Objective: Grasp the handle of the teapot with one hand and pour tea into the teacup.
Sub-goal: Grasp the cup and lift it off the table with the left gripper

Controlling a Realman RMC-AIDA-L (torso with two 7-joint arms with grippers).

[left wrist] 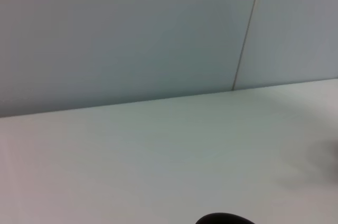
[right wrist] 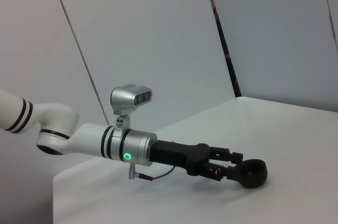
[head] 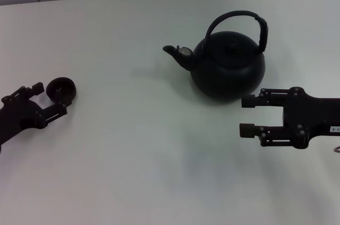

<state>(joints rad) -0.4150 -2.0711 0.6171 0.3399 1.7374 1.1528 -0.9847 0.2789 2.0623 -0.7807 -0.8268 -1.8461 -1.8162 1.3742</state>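
Jaws wide on our right gripper (head: 246, 115) beside the teapot (head: 227, 67); left gripper (head: 52, 98) holds the teacup (head: 61, 89); handle (head: 237, 22) ungrasped, pouring remains

A plain white table (head: 133, 172) meets a pale panelled wall (left wrist: 132, 34), seemingly jointed by thin seams.

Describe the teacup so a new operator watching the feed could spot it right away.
Start at the big round black teapot near the middle of the white table, then follow its spout across to the robot's left. There the left gripper has its fingers around the teacup: a tiny black handleless bowl, far smaller than the teapot and with no hoop or spout.
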